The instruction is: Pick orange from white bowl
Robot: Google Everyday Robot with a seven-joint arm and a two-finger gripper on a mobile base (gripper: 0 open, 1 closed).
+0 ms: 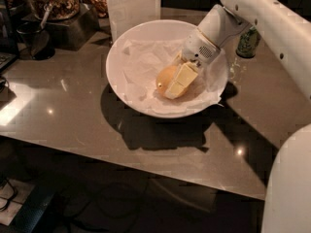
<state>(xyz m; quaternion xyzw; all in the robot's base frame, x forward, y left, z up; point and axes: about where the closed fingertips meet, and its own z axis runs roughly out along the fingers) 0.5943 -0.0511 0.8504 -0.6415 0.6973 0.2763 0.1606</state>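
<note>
Observed: the white bowl [115,62] stands on the grey table [63,115], lined with crumpled paper [138,69]. The orange [164,76] rests on that paper just off the bowl's middle, toward 6 o'clock.

Gripper [174,84]: inside the bowl, entering from 2 o'clock and pointing down toward 8 o'clock. Its pale tip lies across the 3 o'clock side of the fruit, touching or very nearly so. Whether it is closed on the fruit cannot be told; the far side of the contact is hidden.

Governing relation: the fruit sits at the tip, slightly to 9 o'clock of it, not apart from it. The fruit is round, so it has no long axis to line up with. In my judgement the lift depends only on a firm hold.

Obscured: the fruit's right half is behind the gripper, and the bowl's rim at 2 o'clock is behind the arm. A green can [248,41] stands near the bowl at 2 o'clock, partly covered.
</note>
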